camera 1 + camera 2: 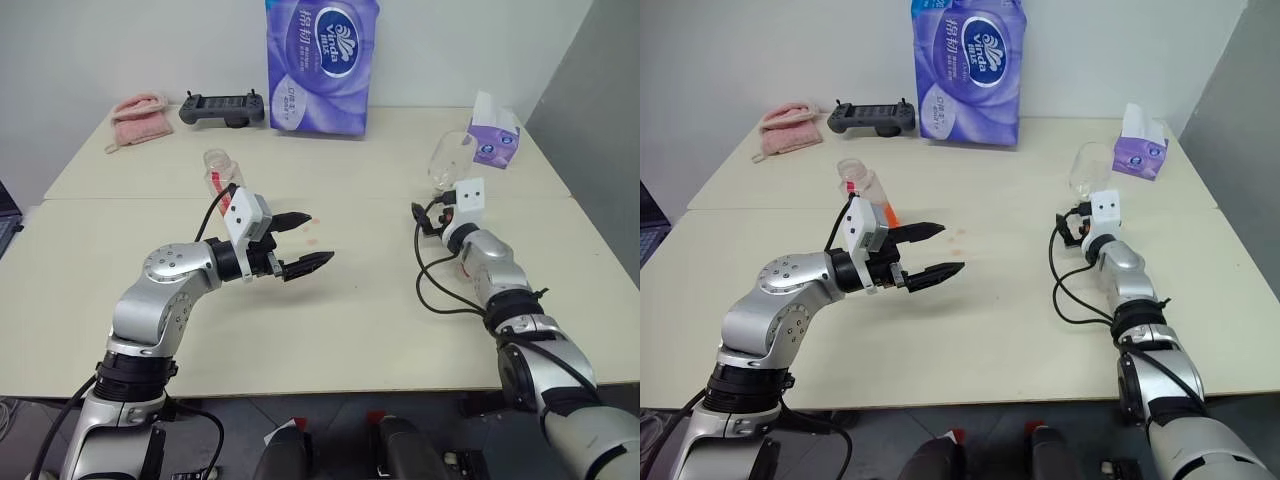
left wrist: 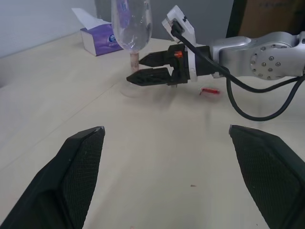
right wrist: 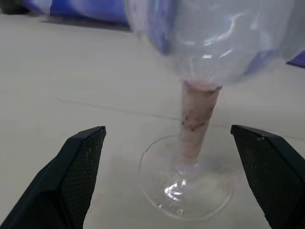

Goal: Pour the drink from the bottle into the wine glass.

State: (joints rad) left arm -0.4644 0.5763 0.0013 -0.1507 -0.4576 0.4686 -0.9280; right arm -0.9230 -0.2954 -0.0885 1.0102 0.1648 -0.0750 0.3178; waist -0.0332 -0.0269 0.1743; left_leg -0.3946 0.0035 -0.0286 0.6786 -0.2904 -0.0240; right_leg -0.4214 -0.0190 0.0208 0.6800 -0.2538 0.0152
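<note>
Right pincer [image 2: 143,68] gapes just before the wine glass [image 3: 200,95] stem.

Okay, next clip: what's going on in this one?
A two-armed robot is setting up to pour a drink. Its right gripper is open and level with the stem of the empty wine glass, fingers either side, not closed on it. The left gripper hangs open over the table, holding nothing. The bottle stands behind it, untouched. Nothing has been poured yet.
</note>
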